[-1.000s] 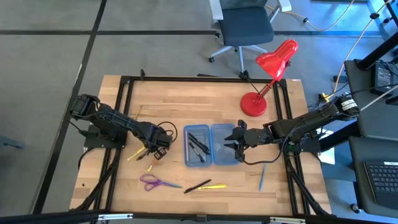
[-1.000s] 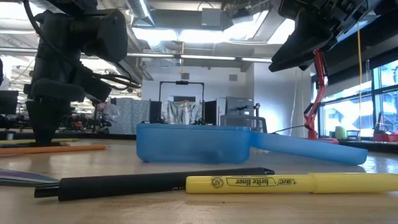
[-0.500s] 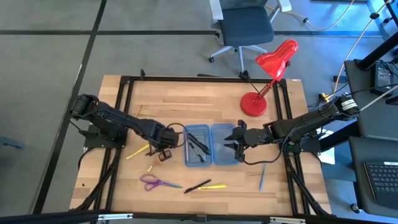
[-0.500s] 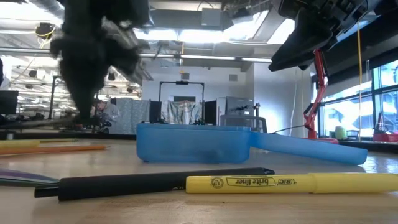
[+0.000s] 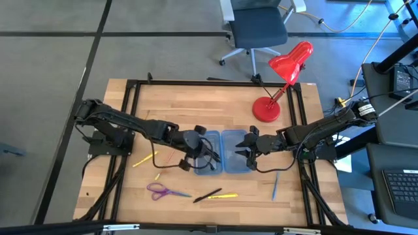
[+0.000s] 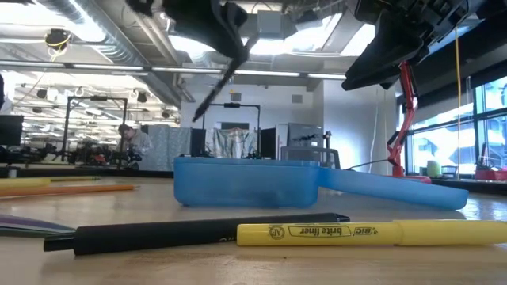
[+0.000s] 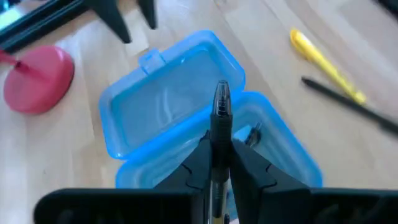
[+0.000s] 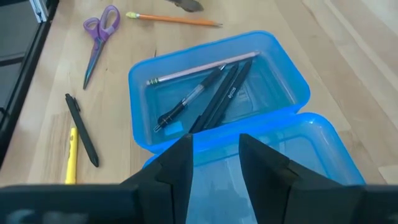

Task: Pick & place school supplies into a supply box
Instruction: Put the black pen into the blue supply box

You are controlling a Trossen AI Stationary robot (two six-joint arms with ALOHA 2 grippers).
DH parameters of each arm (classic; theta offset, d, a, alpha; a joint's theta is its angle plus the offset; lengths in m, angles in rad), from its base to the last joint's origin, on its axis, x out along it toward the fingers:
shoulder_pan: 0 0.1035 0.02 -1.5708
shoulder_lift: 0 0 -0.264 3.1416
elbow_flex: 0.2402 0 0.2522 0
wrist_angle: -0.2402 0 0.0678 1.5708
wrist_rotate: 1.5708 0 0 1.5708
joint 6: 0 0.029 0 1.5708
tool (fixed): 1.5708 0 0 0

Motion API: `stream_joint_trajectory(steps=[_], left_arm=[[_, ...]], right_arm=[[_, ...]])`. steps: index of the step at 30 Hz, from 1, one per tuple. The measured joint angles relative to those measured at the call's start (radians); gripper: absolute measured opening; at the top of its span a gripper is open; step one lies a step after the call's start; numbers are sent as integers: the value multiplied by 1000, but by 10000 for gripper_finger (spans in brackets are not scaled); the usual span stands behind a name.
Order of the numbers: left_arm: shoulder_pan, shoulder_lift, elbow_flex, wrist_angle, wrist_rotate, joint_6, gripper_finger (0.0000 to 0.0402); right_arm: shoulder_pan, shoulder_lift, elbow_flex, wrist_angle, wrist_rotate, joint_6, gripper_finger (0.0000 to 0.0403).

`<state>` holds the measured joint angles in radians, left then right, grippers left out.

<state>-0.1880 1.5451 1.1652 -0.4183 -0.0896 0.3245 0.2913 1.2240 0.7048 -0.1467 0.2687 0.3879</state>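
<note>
On the wooden table, the left hand clamps a pen over the supply box, its lower end in plain view.

pens in supply box, scissors left

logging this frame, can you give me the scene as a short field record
left gripper: shut on a black pen, over the open pencil case
right gripper: open, above the case's other half
in the case: dark pens and a pencil
on the table: purple scissors, black pen, yellow highlighter, blue pen, yellow pencil
not task: red desk lamp
</note>
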Motion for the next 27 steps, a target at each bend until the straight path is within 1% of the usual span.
stream_joint_trajectory(steps=[4, 9, 12, 15, 17, 20, 21, 23, 25, 27], left_arm=[[8, 68, 0, 18, -6, 133, 32], [6, 173, -1, 83, -24, 278, 32], [7, 234, -1, 120, -27, 303, 33], [7, 279, -1, 136, -68, 327, 34], [7, 303, -1, 127, -95, 342, 34], [7, 323, -1, 132, -103, 344, 35], [7, 330, -1, 134, -102, 344, 35], [7, 342, -1, 129, -102, 345, 35], [7, 341, -1, 131, -100, 345, 35], [7, 340, -1, 133, -100, 344, 35]], right_arm=[[0, 0, 0, -3, 0, 28, 133], [0, 0, 0, 10, 0, 53, 133], [0, 0, 0, 22, 0, 55, 133], [0, 0, 0, 24, 0, 56, 133], [0, 0, 0, 33, 0, 46, 133], [0, 0, 0, 71, -1, 28, 133], [0, 0, 0, 82, -12, 32, 133], [0, 0, 0, 85, -69, 70, 133], [0, 0, 0, 83, -145, 118, 133], [0, 0, 0, 71, -243, 185, 133]])
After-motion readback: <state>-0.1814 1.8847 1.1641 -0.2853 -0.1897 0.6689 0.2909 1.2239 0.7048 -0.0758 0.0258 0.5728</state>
